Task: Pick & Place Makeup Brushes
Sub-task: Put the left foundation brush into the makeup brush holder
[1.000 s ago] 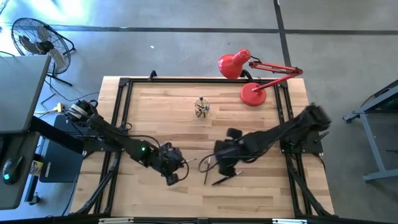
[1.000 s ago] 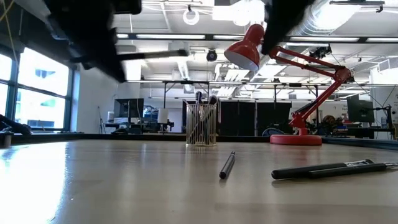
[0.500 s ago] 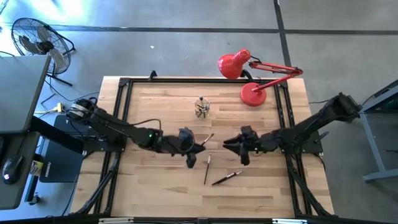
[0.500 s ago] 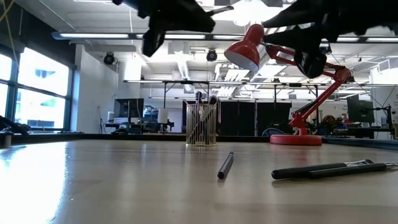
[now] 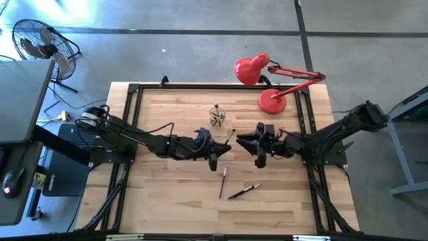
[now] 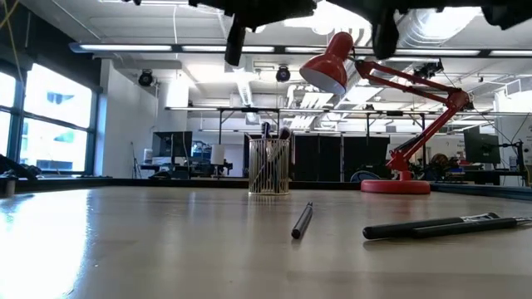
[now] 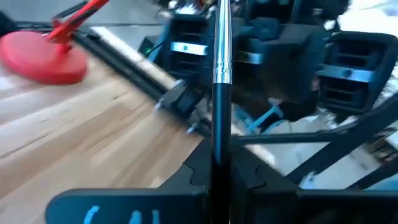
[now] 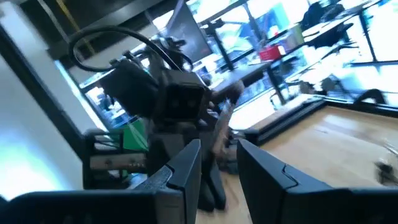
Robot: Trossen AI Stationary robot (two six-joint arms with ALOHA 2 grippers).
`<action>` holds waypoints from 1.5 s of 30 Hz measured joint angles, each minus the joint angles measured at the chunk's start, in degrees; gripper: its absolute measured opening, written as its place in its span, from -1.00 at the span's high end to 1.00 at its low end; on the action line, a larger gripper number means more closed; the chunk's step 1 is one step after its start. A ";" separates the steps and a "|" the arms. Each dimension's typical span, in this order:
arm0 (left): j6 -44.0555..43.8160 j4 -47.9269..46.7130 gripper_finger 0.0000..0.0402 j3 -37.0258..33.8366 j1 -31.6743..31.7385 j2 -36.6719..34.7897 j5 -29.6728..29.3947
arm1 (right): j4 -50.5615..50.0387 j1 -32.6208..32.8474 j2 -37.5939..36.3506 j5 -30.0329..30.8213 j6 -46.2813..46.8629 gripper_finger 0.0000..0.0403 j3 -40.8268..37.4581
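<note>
One dark, silver-banded makeup brush [image 7: 221, 74] stands clamped between the left gripper's fingers [image 7: 186, 177]. Three more brushes [image 5: 223, 182] lie flat on the table, well clear of both grippers' fingers.

I'm seeing pale plank wood on the table [image 5: 174, 194], matt with a faint sheen. The left gripper [image 7: 219, 163] is matt black plastic, clamped on a brush [image 7: 221, 68] with a glossy dark handle and shiny metal ferrule. Beyond it, the lamp base [image 7: 43, 57] is smooth glossy red. The right gripper [image 8: 217, 155] looks matt black.
</note>
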 joint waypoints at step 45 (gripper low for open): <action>4.82 -0.48 0.89 -0.22 -0.11 0.40 2.01 | -9.58 -9.65 0.37 -17.79 0.10 0.96 5.14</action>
